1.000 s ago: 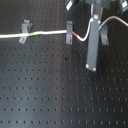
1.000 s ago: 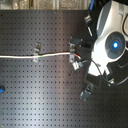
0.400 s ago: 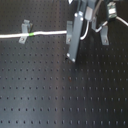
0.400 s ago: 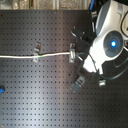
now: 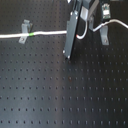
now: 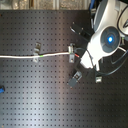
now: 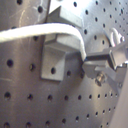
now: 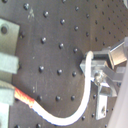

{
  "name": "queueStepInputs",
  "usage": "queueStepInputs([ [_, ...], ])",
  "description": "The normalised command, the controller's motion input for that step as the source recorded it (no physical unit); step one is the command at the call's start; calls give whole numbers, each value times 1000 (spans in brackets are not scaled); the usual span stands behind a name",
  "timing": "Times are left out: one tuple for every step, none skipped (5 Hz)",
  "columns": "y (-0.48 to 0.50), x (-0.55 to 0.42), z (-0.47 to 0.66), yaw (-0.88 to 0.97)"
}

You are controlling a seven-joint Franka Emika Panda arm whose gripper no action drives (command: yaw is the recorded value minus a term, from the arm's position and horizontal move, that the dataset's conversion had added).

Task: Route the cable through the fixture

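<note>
While the cable (image 5: 47, 34) lies across the black perforated board (image 5: 60, 95), the pincer (image 8: 102, 65) is clenched on it partway along its length, as both wrist views show; the white cord leaves the pincer and bends away to a red band (image 8: 24, 98). In the first wrist view the cable passes over a grey fixture clip (image 7: 60, 47) just beside the pincer, and I cannot tell whether it sits inside the slot or only rests on top.

In the first exterior view the cord runs away from the pincer through a farther clip (image 5: 23, 31), with a green band (image 5: 31, 34) next to that clip; another clip (image 5: 104, 31) stands on the other side of the pincer, and the cable seems to rise toward it.

To do this step well, I judge that the cord should be kept lightly taut and low, so that it drops between the walls of the clip and does not ride over them; the pull should follow the line of the clips, because a sideways pull could lift it out of the farther one; the hold should not slip.

The arm covers the place where pincer and cable meet in both exterior views; the fingertips are blurred; the cable's far end is cut off by the picture edge; a small blue object (image 6: 2, 90) is too small to name.
</note>
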Motion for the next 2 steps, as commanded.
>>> queueStepInputs([
  [-8, -7, 0, 0],
  [-3, -4, -156, -20],
])
